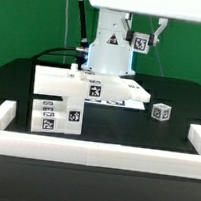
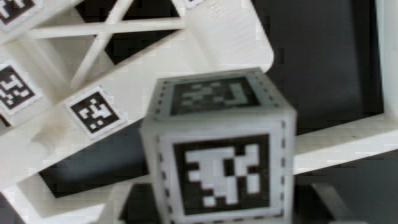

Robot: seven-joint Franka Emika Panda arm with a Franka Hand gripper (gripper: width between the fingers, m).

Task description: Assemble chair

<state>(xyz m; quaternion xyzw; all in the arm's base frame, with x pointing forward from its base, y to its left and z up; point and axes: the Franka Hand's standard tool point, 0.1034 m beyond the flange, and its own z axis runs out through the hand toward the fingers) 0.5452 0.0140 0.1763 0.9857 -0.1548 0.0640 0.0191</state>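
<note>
My gripper (image 1: 143, 37) hangs high above the table, shut on a small white tagged block (image 1: 140, 41), a chair part. In the wrist view this block (image 2: 217, 150) fills the middle, with dark fingers (image 2: 331, 203) on both sides of its lower end. Below it lies a white barred chair frame (image 2: 107, 70) with tags. In the exterior view the other chair parts (image 1: 61, 96) sit stacked at the left of the table, with tags on their front faces. A small tagged cube (image 1: 162, 112) lies alone on the exterior view's right.
Long white border rails run along the front (image 1: 93, 149) and up both sides (image 1: 197, 139) of the black table. The robot's white base (image 1: 108, 57) stands behind the stacked parts. A flat white tagged piece (image 1: 130, 92) lies just in front of the base.
</note>
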